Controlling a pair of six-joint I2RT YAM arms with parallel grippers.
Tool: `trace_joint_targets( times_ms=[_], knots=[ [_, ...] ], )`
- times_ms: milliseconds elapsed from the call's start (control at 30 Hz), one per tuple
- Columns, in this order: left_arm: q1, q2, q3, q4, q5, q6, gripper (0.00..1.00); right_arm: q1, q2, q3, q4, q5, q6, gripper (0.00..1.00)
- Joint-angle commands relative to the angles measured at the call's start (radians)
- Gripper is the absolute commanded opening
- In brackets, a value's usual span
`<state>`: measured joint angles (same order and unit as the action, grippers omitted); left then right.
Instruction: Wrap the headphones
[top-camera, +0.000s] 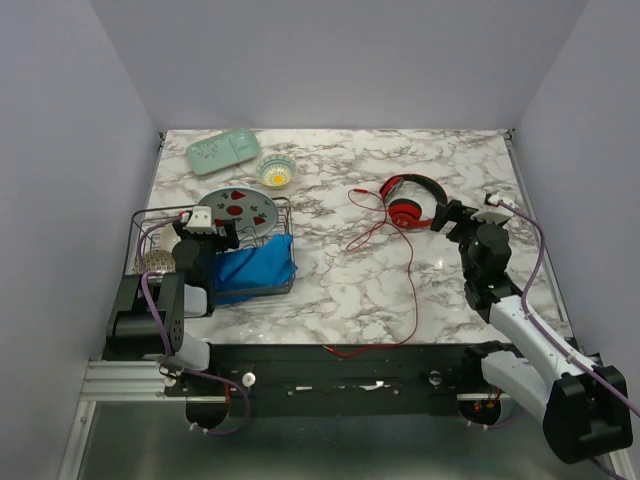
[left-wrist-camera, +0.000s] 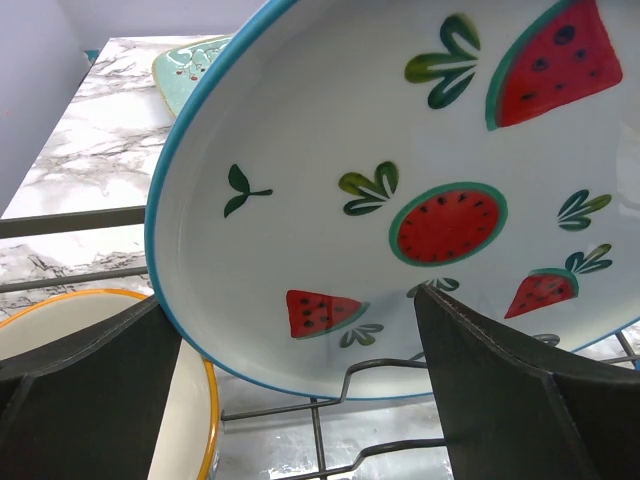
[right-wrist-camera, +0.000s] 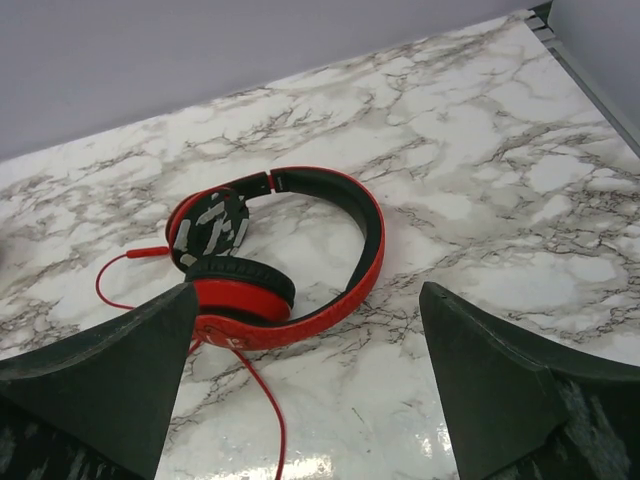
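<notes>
Found headphones (top-camera: 413, 203) lying on bench (top-camera: 350, 290) right of centre, ungrasped | saw cable (top-camera: 413, 290) trailing loose toward near edge, no turn wound | noted right jaws released just near headphones, left jaws released by plate (left-wrist-camera: 330, 150) at left | judged wrap not begun, all remaining

We see the red headphones (top-camera: 405, 212) lying flat on the marble table (top-camera: 330, 270), right of centre, headband black-lined, their thin red cable (top-camera: 414, 290) trailing unwound toward the near edge.
</notes>
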<state>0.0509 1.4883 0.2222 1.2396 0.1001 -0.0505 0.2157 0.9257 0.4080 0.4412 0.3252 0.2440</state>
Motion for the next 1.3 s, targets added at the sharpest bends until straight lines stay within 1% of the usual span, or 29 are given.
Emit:
trace_joint_targets(
  times_ms=[0, 133, 167, 267, 300, 333, 367, 400, 467, 500, 567, 600, 633, 700, 733, 833, 900, 967, 1000, 1033, 1100, 1167, 1267],
  knots=[
    [-0.014, -0.013, 0.012, 0.008, 0.059, 0.006, 0.99, -0.003, -0.001, 0.063, -0.07, 0.028, 0.054, 1.0],
    [-0.014, -0.013, 0.012, 0.008, 0.059, 0.006, 0.99, -0.004, 0.021, 0.122, -0.14, 0.006, 0.116, 1.0],
    [-0.013, -0.014, 0.012, 0.009, 0.059, 0.006, 0.99, -0.003, 0.041, 0.141, -0.163, 0.008, 0.161, 1.0],
    [-0.011, -0.022, -0.003, 0.03, 0.023, -0.008, 0.99, -0.004, 0.085, 0.235, -0.283, 0.009, 0.246, 1.0],
    [-0.011, -0.032, -0.007, 0.031, -0.031, -0.031, 0.99, -0.003, 0.1, 0.267, -0.358, 0.011, 0.274, 1.0],
    [-0.011, -0.04, -0.007, 0.02, -0.054, -0.04, 0.99, -0.004, 0.113, 0.293, -0.393, 0.015, 0.302, 1.0],
    [-0.011, -0.042, -0.007, 0.02, -0.06, -0.043, 0.99, -0.004, 0.127, 0.345, -0.424, 0.024, 0.325, 1.0],
    [-0.011, -0.043, -0.014, 0.027, -0.06, -0.043, 0.99, -0.003, 0.157, 0.368, -0.49, 0.026, 0.36, 1.0],
    [-0.011, -0.054, -0.023, 0.038, -0.057, -0.041, 0.99, -0.004, 0.188, 0.429, -0.536, 0.035, 0.394, 1.0],
    [-0.011, -0.087, -0.017, 0.021, -0.066, -0.045, 0.99, -0.003, 0.214, 0.445, -0.57, 0.035, 0.434, 1.0],
    [-0.008, -0.135, 0.008, -0.105, -0.092, -0.06, 0.99, -0.003, 0.243, 0.472, -0.596, 0.023, 0.475, 1.0],
    [-0.005, -0.181, 0.05, -0.161, -0.092, -0.063, 0.99, -0.004, 0.257, 0.497, -0.619, 0.02, 0.526, 1.0],
    [0.003, -0.2, 0.078, -0.293, -0.091, -0.064, 0.99, -0.003, 0.287, 0.506, -0.631, 0.017, 0.553, 1.0],
    [0.003, -0.226, 0.167, -0.432, -0.085, -0.023, 0.99, -0.003, 0.32, 0.531, -0.674, 0.011, 0.631, 1.0],
    [0.003, -0.227, 0.192, -0.536, -0.08, -0.008, 0.99, -0.004, 0.349, 0.552, -0.69, 0.008, 0.661, 1.0],
    [0.004, -0.232, 0.236, -0.635, -0.071, 0.018, 0.99, -0.004, 0.4, 0.6, -0.751, 0.008, 0.756, 1.0],
    [0.007, -0.256, 0.243, -0.664, -0.05, 0.038, 0.99, -0.004, 0.461, 0.63, -0.824, 0.024, 0.834, 1.0],
    [0.007, -0.282, 0.253, -0.715, -0.04, 0.046, 0.99, -0.006, 0.531, 0.696, -0.895, 0.078, 0.883, 1.0],
    [0.007, -0.308, 0.259, -0.735, -0.028, 0.07, 0.99, -0.007, 0.556, 0.724, -0.971, 0.098, 0.938, 1.0],
    [0.009, -0.322, 0.275, -0.784, -0.025, 0.075, 0.99, -0.012, 0.577, 0.745, -1.001, 0.132, 0.96, 1.0],
    [0.007, -0.361, 0.295, -0.837, -0.02, 0.087, 0.99, -0.018, 0.632, 0.782, -1.036, 0.15, 1.0, 0.99],
    [0.007, -0.385, 0.325, -0.914, -0.013, 0.118, 0.99, -0.041, 0.666, 0.79, -1.047, 0.117, 1.029, 0.98],
    [0.007, -0.431, 0.361, -0.999, -0.01, 0.161, 0.99, -0.07, 0.734, 0.796, -1.049, 0.06, 1.066, 0.91]
  ],
)
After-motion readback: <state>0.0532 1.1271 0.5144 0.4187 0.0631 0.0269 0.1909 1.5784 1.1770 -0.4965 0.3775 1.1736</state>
